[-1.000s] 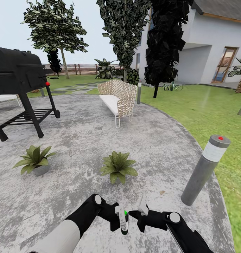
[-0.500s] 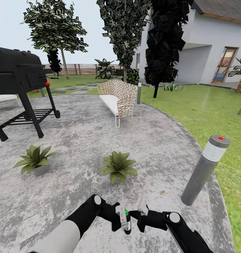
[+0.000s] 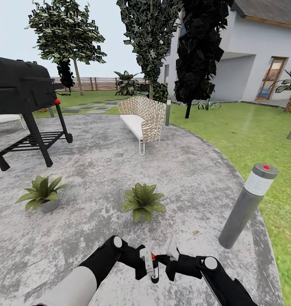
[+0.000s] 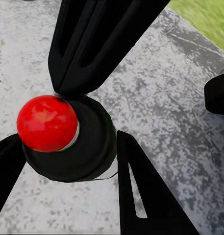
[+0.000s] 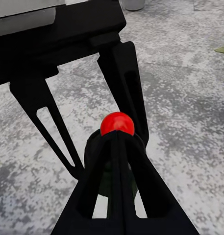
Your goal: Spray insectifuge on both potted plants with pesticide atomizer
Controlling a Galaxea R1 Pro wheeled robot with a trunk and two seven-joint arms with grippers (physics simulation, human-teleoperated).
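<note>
Low over the patio (image 3: 98, 178), left end effector (image 4: 99, 132) clamped on the pesticide atomizer (image 3: 154, 268): dark bottle, red tip on top. Right end effector (image 3: 168, 255) just beside it, spread unclear. Ahead, two potted plants (image 3: 142, 201), well apart.

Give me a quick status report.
Left gripper fingers shut on the pesticide atomizer, red tip showing. Right gripper close beside it, state unclear. Both potted plants ahead, path open.

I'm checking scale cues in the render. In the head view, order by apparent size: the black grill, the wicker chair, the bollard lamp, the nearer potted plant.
1. Black grill
2. Bollard lamp and wicker chair: about alike; the lamp stands nearer, so unranked
3. Nearer potted plant
</note>
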